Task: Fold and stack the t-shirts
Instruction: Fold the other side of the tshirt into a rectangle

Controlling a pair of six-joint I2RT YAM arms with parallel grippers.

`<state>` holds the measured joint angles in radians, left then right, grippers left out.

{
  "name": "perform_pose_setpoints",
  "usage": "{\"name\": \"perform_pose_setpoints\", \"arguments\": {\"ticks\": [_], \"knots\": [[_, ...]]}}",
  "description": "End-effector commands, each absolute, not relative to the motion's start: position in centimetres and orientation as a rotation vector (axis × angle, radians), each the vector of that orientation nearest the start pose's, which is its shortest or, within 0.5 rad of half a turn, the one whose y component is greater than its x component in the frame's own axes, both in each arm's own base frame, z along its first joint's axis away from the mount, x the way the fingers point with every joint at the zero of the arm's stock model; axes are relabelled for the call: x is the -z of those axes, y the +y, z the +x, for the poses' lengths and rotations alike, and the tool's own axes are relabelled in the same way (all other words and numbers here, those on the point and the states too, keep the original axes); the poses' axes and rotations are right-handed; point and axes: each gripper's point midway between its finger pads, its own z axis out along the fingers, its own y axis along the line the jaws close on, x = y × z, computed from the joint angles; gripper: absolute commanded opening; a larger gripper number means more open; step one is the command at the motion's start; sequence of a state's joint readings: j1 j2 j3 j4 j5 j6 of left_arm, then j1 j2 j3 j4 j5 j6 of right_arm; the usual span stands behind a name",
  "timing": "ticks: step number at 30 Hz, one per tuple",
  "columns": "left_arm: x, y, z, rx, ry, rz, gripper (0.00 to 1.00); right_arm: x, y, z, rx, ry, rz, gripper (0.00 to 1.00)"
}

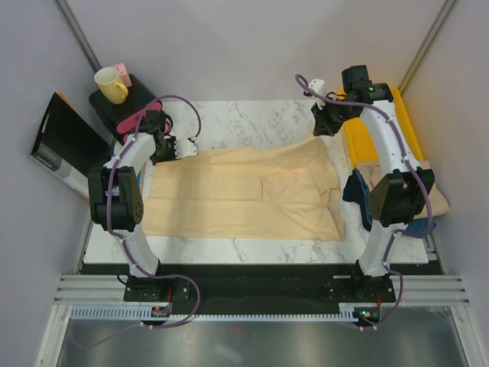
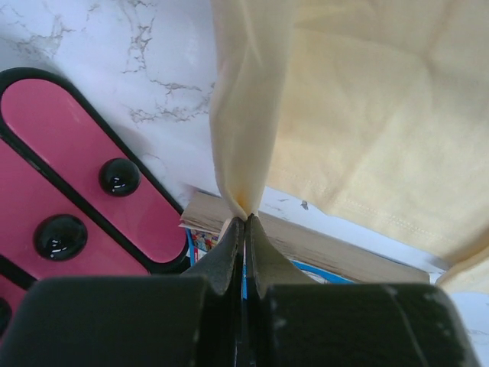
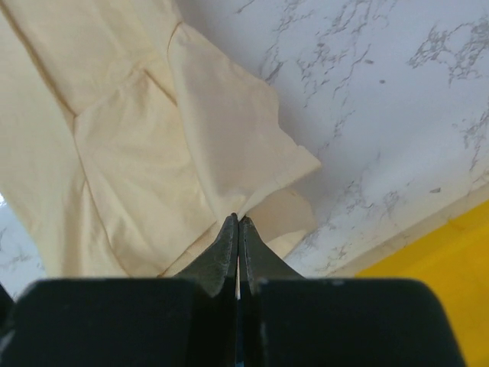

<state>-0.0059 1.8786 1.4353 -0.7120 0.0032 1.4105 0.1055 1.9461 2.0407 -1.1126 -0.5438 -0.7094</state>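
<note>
Item inspected: one t-shirt [image 1: 244, 195], plain pale cream, unprinted. It lies spread wide across the middle of the marble surface [image 1: 252, 118]. The cloth is mostly flat. A straight-edged folded panel shows near its centre, and there are soft wrinkles at the right end, where a sleeve is bunched.

Left jaws: pressed together, pinching a narrow ridge of the shirt's far-left edge, which rises in a taut pleat from the tips. Right jaws: pressed together, pinching the shirt's far-right corner, with the cloth fanning away from them.

Edges:
- The near hem runs roughly parallel to the surface's near edge, with a strip of bare marble between them.
- The far hem sags between the two pinch points, and open marble lies beyond it.
- The left end comes close to the surface's left border.

Room for moving:
- On the left, a small black cabinet with pink drawers and black knobs [image 2: 76, 191] and a printed card edge [image 2: 321, 256] sit just beside the pinch. A yellow mug [image 1: 111, 84] stands further back.
- On the right, a yellow tray [image 1: 382, 130] lies near the shirt's corner, and a dark blue item [image 1: 356, 195] sits just beside the bunched sleeve.
</note>
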Motion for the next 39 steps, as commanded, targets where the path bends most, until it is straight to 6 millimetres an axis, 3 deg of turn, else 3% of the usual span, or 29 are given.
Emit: {"name": "perform_pose_setpoints", "arguments": {"ticks": [1,4,5,12,24,32,36,38,39], "knots": [[-11.6,3.9,44.6,-0.462,2.023,1.830,0.02,-22.6,11.6,39.1,-0.511,2.143,-1.337,0.00],[-12.0,4.4,44.0,-0.503,2.003,1.873,0.02,-21.1,11.5,36.5,-0.548,2.186,-1.445,0.00],[-12.2,5.7,43.8,-0.521,2.022,1.861,0.02,-20.7,11.4,35.5,-0.568,2.206,-1.473,0.00],[-12.3,6.1,41.7,-0.552,1.970,1.987,0.02,-18.3,12.1,31.2,-0.593,2.234,-1.666,0.00],[-11.3,5.6,37.8,-0.493,1.948,2.073,0.02,-18.7,10.2,28.1,-0.384,2.166,-1.875,0.00],[-9.0,5.7,35.0,-0.432,1.984,2.131,0.02,-15.3,11.0,25.3,-0.499,2.192,-2.002,0.00],[-8.2,5.7,34.5,-0.407,1.995,2.145,0.02,-13.4,11.6,24.5,-0.565,2.213,-2.065,0.00],[-7.9,5.8,34.4,-0.404,2.009,2.154,0.11,-12.8,11.8,24.4,-0.578,2.225,-2.087,0.01],[-7.8,5.9,34.3,-0.406,2.013,2.160,0.16,-12.8,11.6,24.3,-0.570,2.229,-2.096,0.07]]}}
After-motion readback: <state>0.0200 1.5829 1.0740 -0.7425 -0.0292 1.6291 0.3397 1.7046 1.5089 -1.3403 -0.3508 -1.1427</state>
